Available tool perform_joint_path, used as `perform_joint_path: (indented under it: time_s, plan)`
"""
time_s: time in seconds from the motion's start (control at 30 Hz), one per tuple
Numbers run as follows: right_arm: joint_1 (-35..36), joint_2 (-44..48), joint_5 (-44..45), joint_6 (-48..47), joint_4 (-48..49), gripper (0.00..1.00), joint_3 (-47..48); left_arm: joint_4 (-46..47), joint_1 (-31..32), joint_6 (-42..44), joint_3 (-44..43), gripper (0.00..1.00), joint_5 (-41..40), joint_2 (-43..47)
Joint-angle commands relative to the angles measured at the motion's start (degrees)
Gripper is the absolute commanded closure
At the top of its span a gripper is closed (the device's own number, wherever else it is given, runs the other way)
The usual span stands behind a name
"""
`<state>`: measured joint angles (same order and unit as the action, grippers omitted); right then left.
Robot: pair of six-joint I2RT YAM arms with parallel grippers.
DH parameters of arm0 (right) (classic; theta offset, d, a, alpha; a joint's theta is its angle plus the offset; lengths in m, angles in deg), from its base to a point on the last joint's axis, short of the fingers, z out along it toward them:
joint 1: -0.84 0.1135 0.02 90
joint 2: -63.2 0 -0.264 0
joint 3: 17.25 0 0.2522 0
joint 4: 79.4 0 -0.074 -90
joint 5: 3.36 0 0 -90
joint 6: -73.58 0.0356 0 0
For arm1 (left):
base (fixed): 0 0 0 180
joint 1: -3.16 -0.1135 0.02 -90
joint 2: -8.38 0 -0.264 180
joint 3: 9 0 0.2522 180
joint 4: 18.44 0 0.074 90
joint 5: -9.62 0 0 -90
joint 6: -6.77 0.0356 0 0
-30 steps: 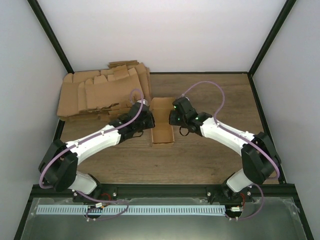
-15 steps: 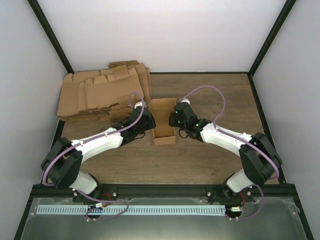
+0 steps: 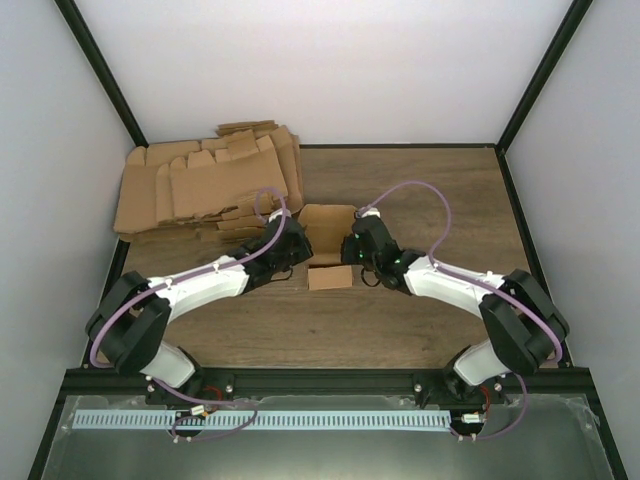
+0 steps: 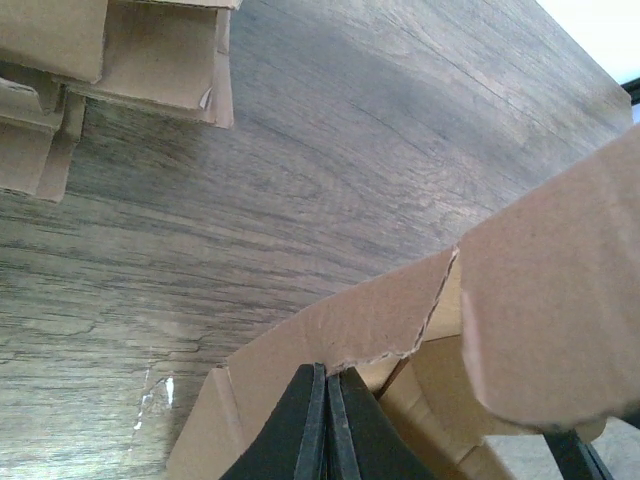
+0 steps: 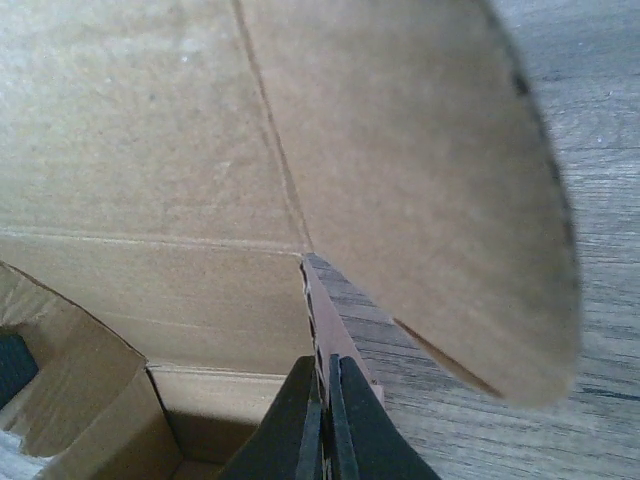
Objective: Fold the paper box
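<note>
Centre of table (image 3: 420, 320), paper box (image 3: 325, 225) half-formed — left gripper (image 4: 326, 420) pinched shut on its 9 o'clock wall, right gripper (image 5: 322, 410) likewise at 3 o'clock — risk: unequal pull between them could tear the thin card or skew the walls.

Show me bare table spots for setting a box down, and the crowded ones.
Free: the back-right table corner, between the purple cable and the right wall; also the near strip in front of the paper box. Crowded: back-left under the cardboard pile, and the centre, where left tool and right tool grip the box.
</note>
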<state>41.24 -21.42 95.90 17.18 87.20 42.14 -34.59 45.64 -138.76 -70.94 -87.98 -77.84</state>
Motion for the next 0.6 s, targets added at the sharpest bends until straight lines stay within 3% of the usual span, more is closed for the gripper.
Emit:
perform_joint_path:
  time_s: [0.0,0.23,0.37,0.57]
  plan:
    - [1.5,2.1,0.3,-1.7,1.0,0.99,0.0,-1.2,0.5,-2.4,-3.3,0.96,1.7,-1.2]
    - [1.9,4.2,1.7,-4.9,4.5,0.99,-2.8,2.1,1.0,-7.5,-2.6,0.96,4.0,1.0]
    - [2.1,5.8,1.7,-6.1,6.8,0.99,-4.9,1.1,1.2,-5.5,-3.5,0.96,2.5,2.2]
    - [2.1,5.5,1.4,-6.5,7.2,0.99,-5.6,6.0,4.3,-1.0,1.8,0.96,3.0,1.0]
